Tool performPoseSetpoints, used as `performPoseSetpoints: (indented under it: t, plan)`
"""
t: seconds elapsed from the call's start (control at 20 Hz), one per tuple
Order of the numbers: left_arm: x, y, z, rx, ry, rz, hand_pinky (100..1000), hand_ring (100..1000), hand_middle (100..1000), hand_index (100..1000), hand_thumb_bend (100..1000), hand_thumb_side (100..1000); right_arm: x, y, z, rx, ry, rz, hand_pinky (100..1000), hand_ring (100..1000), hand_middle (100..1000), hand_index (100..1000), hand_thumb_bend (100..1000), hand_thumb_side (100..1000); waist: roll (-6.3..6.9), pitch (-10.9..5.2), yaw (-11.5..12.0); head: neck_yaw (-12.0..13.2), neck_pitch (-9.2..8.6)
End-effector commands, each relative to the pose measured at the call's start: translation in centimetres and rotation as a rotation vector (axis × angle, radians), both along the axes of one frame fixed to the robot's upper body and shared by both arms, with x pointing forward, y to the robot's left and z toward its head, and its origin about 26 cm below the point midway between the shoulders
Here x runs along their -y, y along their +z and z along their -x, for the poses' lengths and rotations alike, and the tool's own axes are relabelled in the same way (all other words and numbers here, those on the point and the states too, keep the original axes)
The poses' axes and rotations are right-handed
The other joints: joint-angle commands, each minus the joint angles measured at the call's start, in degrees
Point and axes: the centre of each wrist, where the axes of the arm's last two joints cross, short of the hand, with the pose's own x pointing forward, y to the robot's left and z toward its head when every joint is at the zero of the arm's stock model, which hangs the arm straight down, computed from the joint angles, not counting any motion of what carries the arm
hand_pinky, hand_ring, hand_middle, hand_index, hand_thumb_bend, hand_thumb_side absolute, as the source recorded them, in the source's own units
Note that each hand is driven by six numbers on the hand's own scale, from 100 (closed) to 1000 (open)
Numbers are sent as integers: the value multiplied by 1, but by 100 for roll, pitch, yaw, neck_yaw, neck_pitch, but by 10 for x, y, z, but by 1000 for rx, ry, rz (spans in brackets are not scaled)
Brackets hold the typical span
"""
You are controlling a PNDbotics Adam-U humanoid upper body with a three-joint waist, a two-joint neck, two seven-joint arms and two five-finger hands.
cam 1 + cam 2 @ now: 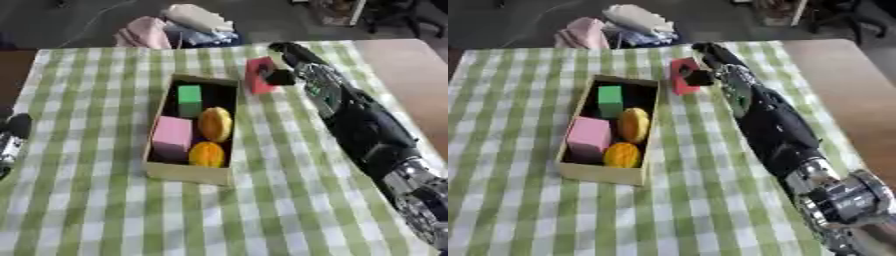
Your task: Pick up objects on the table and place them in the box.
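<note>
So the right hand (293, 62) is stretched out over the far side of the table (87, 200), coming in from the lower right, and it's got its open fingers right at the red block (259, 75). The block sits just past the far right corner of the box (188, 172), tilted a bit, and I honestly can't tell if it's lifted off the green checked cloth or still touching it. The box itself is an open cardboard tray in the middle of the table, already holding a green cube (189, 96) at the far end, a pink block (171, 135) on the near left, and two yellow-orange roundish things (215, 125) beside and below it. The left hand (12, 137) only peeks in at the left edge; can't make out what its fingers are doing.
</note>
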Motion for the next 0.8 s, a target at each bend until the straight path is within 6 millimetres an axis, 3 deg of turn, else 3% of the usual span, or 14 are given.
performPoseSetpoints:
  t: [0.05,0.25,0.6,0.8]
  plan:
    - [-1,7,0,26,2,-9,802,663,676,830,400,579,3,29,-2,47,56,-35,826,893,912,976,100,776,-71,-4,-9,-23,-55]
    - [-2,6,0,24,4,-10,803,663,676,830,399,580,3,37,-1,26,120,7,845,912,929,988,100,701,-77,-8,-20,-26,-58]
    - [-1,6,0,23,1,-11,804,663,676,830,396,582,2,35,-1,0,100,202,885,960,985,1000,100,394,-75,5,-2,-50,-83]
    - [-1,6,0,23,-1,-12,804,664,676,830,395,583,4,32,-1,-10,75,275,896,973,1000,1000,100,352,-74,17,12,-49,-95]
